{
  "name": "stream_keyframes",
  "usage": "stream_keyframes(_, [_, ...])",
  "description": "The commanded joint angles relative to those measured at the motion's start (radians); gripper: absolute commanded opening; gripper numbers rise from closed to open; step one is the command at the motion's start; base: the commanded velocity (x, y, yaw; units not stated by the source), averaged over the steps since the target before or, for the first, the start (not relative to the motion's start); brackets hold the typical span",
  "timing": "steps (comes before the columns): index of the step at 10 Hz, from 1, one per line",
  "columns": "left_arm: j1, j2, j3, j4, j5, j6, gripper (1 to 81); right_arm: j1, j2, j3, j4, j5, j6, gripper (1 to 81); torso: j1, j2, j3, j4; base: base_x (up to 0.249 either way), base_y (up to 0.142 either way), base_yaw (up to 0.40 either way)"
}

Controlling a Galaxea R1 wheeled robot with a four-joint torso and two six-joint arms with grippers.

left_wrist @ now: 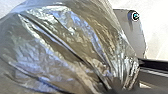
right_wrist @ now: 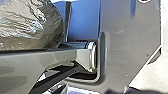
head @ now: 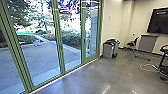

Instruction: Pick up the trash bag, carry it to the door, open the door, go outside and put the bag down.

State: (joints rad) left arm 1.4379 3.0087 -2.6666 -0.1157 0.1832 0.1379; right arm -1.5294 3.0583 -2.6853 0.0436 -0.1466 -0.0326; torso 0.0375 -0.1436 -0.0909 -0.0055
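Observation:
The trash bag (left_wrist: 62, 50), shiny and translucent brown-grey, bulges large in the left wrist view. Its folds draw together into a tight neck, where my left gripper (left_wrist: 119, 86) is shut on it. In the right wrist view, a rounded part of the bag (right_wrist: 30, 25) shows beyond a jointed bar. The state of my right gripper cannot be made out. Through the head view runs a green-framed glass wall, with a narrow glass door (head: 91, 37) toward its right end; this door appears closed.
Grey bins (head: 108, 50) stand by the wall just right of the door. Farther right are a chair (head: 132, 44), a grey panel on a thin legged stand (head: 148, 43) and a wall screen (head: 160, 21). Polished floor (head: 97, 77) lies ahead. Behind the glass are paving (head: 42, 58) and shrubs.

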Motion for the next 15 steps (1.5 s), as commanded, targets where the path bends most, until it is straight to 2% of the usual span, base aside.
stream_keyframes(1, [-0.063, 0.001, 0.004, -0.001, 0.062, 0.009, 1.0, 0.05, 0.018, 0.012, -0.005, -0.062, -0.007, 81.1, 0.0, 0.0, 0.0, 0.0, 0.149, -0.092, 0.0])
stream_keyframes(6, [-0.063, 0.001, 0.004, -0.001, 0.062, 0.009, 1.0, 0.048, 0.018, 0.007, -0.004, -0.06, -0.007, 81.1, 0.0, 0.0, 0.0, 0.0, 0.149, -0.078, 0.0])
stream_keyframes(15, [-0.063, 0.003, 0.004, -0.001, 0.062, 0.009, 1.0, 0.048, 0.018, 0.007, -0.004, -0.06, -0.007, 81.1, 0.0, 0.0, 0.0, 0.0, 0.149, 0.0, 0.0])
